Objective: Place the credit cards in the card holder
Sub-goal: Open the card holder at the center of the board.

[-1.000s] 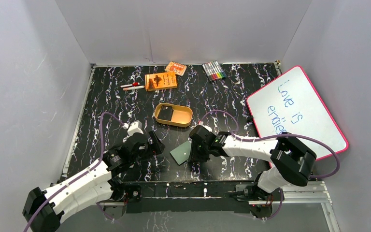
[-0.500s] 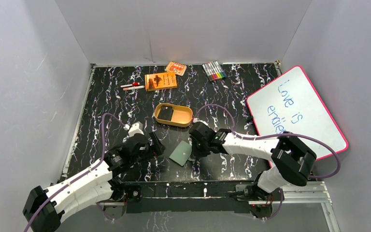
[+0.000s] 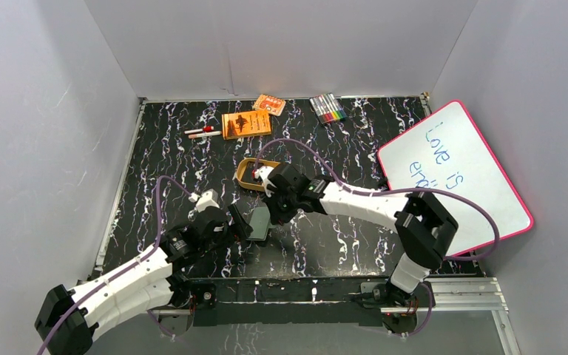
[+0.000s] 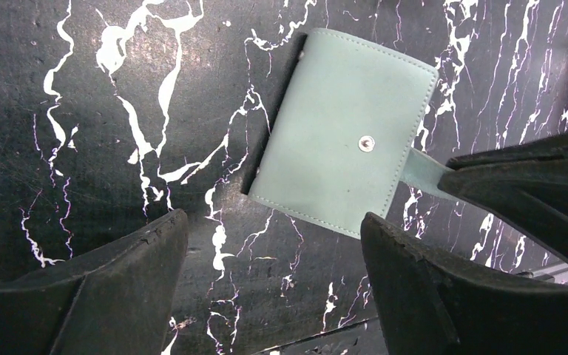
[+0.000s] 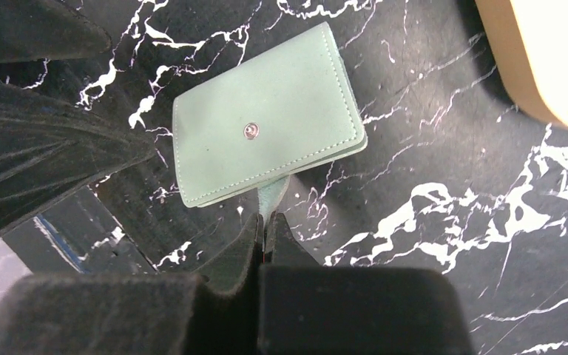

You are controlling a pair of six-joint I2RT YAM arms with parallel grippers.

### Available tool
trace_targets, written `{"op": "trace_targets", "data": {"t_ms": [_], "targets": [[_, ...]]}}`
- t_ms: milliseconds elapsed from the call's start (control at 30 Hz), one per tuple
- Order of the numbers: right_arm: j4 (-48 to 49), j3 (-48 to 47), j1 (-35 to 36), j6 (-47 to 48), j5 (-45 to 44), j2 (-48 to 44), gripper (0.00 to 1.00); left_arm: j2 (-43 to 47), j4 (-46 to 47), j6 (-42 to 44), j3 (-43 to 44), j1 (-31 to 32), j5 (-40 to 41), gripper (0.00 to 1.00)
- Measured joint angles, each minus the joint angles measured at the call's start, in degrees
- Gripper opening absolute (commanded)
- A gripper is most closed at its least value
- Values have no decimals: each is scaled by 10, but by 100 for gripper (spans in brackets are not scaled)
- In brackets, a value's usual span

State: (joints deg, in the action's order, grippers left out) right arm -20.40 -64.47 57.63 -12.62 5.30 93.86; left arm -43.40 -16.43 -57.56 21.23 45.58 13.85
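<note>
As the right gripper point(image 5: 265, 219) pinches it, the card holder point(image 5: 270, 140) shows stitched edges.

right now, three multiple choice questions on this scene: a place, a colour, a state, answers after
1. Where is the card holder? a) in the tin b) above the table between left gripper and right gripper c) on the whiteboard
2. Its colour? a) orange b) red c) pale green
3. The right gripper is a) shut on the holder's tab b) wide open c) out of view
Answers: 1b, it is held over the marble between them; 2c, both wrist views show green; 3a, it pinches the tab.
</note>
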Motion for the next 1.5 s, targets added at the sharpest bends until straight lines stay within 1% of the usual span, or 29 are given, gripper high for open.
{"op": "trace_targets", "data": {"t_ms": [100, 233, 267, 400, 467, 533, 600, 700, 800, 933, 1067, 1167, 1233, 1400, 1500], "targets": [[-1, -14, -10, 35, 21, 21, 0, 3, -1, -2, 0, 0, 1, 83], [-6, -11, -29, 56, 30, 33, 0, 1, -3, -2, 0, 0, 1, 83], [-5, -6, -35, 59, 32, 33, 2, -1, -3, -2, 0, 0, 1, 83], [-7, 9, -54, 60, 39, 32, 37, -7, 0, -2, -2, 0, 0, 83], [-7, 14, -60, 56, 42, 32, 49, -14, 3, -1, -2, 0, -1, 83], [-6, 14, -65, 50, 43, 30, 57, -22, 8, -1, -2, 0, -2, 83], [-5, 17, -66, 40, 44, 20, 62, -33, 12, 0, -2, 0, -5, 83], [0, 33, -67, 12, 41, -13, 67, -47, 17, 5, -2, 0, -8, 83], [16, 69, -68, -38, 33, -61, 70, -57, 22, 10, -1, 0, -10, 83], [55, 137, -74, -122, 24, -115, 73, -66, 31, 15, 4, 0, -12, 83], [87, 177, -75, -194, 24, -111, 72, -72, 37, 17, 7, 0, -13, 83], [116, 191, -75, -235, 26, -97, 69, -74, 39, 17, 7, 0, -14, 83], [132, 192, -75, -251, 26, -87, 65, -74, 39, 18, 7, 0, -15, 83], [164, 191, -75, -279, 21, -49, 50, -63, 38, 17, 7, 0, -16, 83], [163, 191, -75, -287, 12, -30, 47, -55, 36, 17, 7, 0, -16, 83]]}}
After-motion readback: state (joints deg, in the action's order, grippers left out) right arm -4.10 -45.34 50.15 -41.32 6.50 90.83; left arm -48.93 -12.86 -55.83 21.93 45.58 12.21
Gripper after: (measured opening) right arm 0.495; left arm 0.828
